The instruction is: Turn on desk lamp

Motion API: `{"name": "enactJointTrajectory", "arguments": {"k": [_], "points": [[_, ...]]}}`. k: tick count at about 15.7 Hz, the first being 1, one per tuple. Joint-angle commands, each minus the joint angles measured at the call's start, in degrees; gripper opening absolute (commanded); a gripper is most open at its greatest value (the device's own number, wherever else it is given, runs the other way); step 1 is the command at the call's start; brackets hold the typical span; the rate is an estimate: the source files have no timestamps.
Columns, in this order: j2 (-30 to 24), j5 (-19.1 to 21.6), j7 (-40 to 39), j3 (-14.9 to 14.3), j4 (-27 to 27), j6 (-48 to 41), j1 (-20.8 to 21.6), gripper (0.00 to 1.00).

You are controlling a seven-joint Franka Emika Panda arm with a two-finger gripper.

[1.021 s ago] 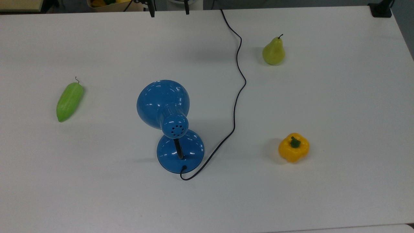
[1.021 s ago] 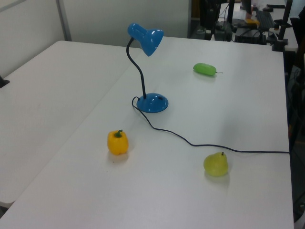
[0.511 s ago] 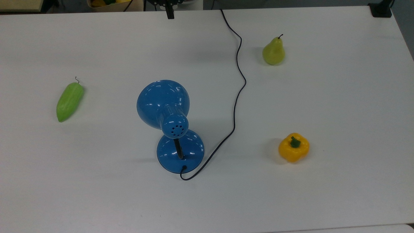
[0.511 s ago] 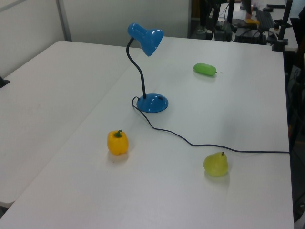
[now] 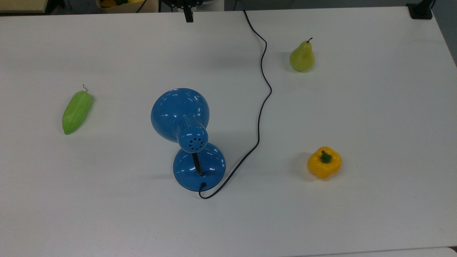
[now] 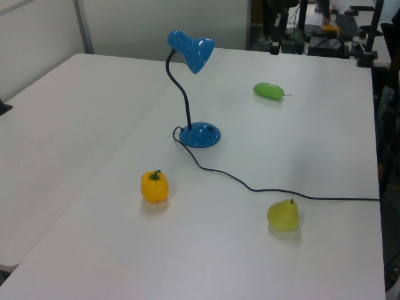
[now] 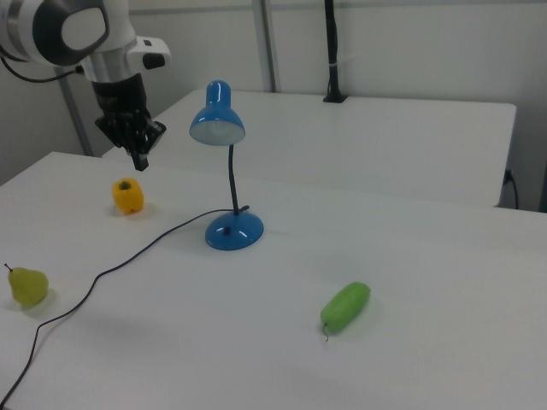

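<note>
Blue desk lamp point(image 5: 188, 137) stands unlit mid-table point(image 5: 375, 117), shade angled downward; end effector point(image 7: 139, 156), fingers together and empty, hovers well apart, presumably for approach.

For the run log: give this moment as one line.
phase: approach | end effector: shut, raised, apart from lamp | lamp: upright, unlit | cord: loose across table

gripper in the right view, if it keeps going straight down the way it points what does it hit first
Most likely bare table. The gripper points straight down; in the top view it sits at the table's far edge, well away from the desk lamp. Depth is uncertain.
</note>
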Motion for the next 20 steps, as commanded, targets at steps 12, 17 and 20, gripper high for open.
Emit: {"name": "enactJointTrajectory", "arguments": {"k": [12, 17, 20], "points": [[0.70, -0.24, -5.12, 0.05, -12.31, 16.40, 0.61, 0.00], [6.23, -0.24, -4.51, 0.05, -13.73, 29.60, 0.52, 0.00], [9.66, -0.15, -4.33, 0.13, -13.82, 35.67, 0.52, 0.00]]}}
